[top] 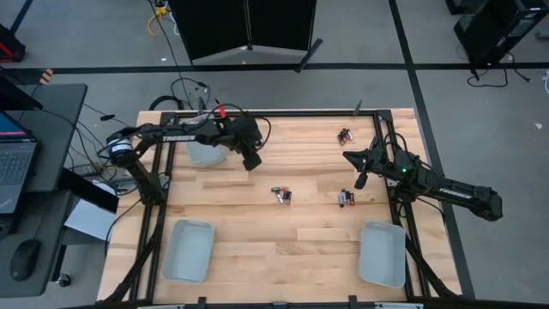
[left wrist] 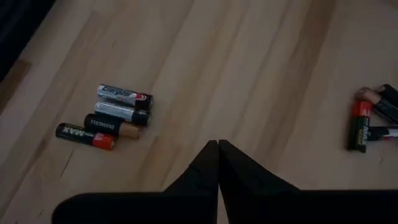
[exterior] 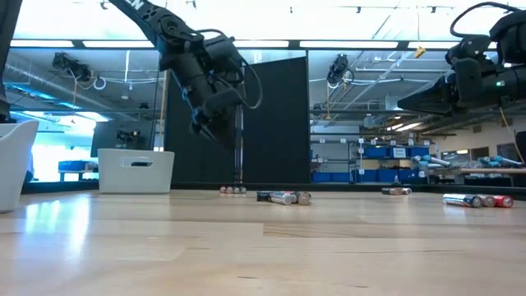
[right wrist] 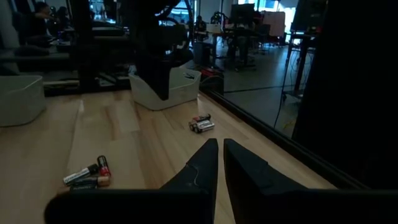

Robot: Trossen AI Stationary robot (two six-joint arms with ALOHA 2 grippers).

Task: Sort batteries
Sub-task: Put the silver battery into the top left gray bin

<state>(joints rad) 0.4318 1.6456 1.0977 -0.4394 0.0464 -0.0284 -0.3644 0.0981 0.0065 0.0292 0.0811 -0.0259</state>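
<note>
The left gripper (top: 252,162) is hovering clenched and empty above the pale wooden table (top: 300,249); the right gripper (top: 361,180) is doing likewise. Small cylindrical batteries (top: 282,195) are lying in four clusters — mid-table (left wrist: 109,116), right (top: 346,198), far-right (top: 345,136) and back left.

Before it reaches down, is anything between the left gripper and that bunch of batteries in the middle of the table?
Nothing visible. The left gripper, fingers shut, hangs above bare wood, and only open table lies between it and the middle batteries.
</note>
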